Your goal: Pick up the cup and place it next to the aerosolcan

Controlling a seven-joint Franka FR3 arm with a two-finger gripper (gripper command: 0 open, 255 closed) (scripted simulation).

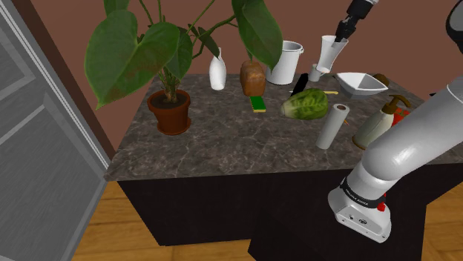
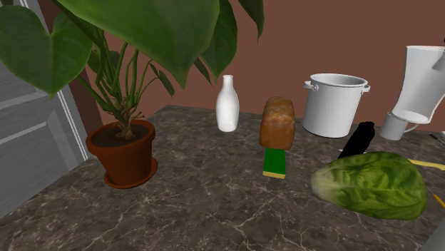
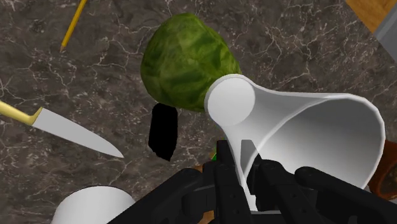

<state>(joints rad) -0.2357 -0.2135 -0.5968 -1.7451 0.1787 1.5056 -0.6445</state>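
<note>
Aloft over counter (image 1: 222, 141), gripper (image 1: 342, 35) pinches cup (image 1: 329, 53) by rim.

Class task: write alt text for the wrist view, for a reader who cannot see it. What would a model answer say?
The all-black two-finger gripper clasps the wall of a white flared cup, held above a dark marbled countertop. On the countertop lie a green leafy vegetable, a black object and a yellow-handled knife.
</note>
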